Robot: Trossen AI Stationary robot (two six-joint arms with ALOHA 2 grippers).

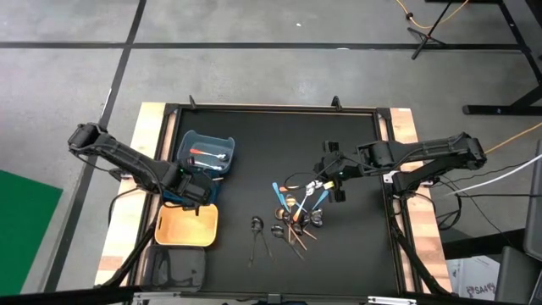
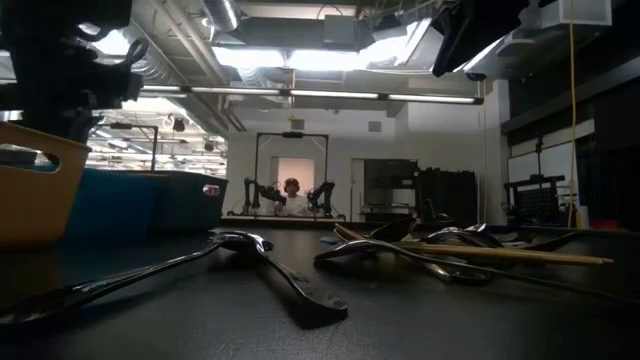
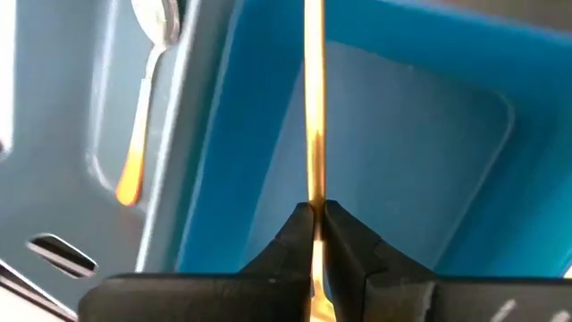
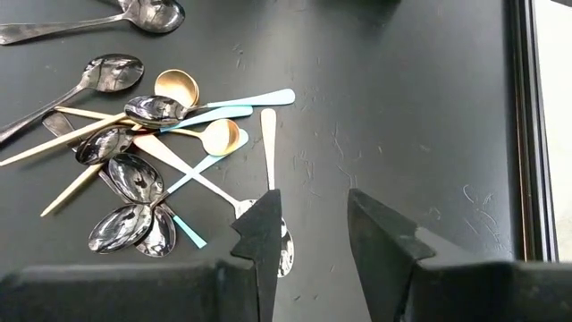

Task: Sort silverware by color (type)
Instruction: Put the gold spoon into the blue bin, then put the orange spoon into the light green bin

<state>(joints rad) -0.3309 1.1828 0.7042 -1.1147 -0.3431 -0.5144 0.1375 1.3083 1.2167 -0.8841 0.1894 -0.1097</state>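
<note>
Left end effector (image 3: 315, 234) closed on a thin gold-coloured utensil (image 3: 315, 107), handle pinched between the fingertips, shaft running straight out ahead over the blue bin (image 3: 420, 134). From above, this end effector (image 1: 196, 188) sits at the seam between blue bin and yellow bin (image 1: 186, 227), just beside both.

Judgement: step in hand is the drop. An orange-handled spoon (image 3: 143, 98) already lies in the grey-blue bin next to the blue one, so gold likely belongs elsewhere; the empty blue bin under the shaft looks the candidate. Do it well: centre the whole shaft over the chosen bin before opening, keep it low, since a long thin piece can tip over a rim.

Right end effector (image 4: 308, 237) open, hovering just above the silverware pile (image 4: 152, 152), with a white-handled spoon (image 4: 269, 143) reaching between its fingers.

In the way: the pile is tangled, light blue, gold and dark pieces crossing. Two dark utensils (image 1: 259, 237) lie apart from the pile on the worktop (image 1: 254, 144). Grey bin (image 1: 174, 269) beyond the yellow one. A person shows far back in the room.
</note>
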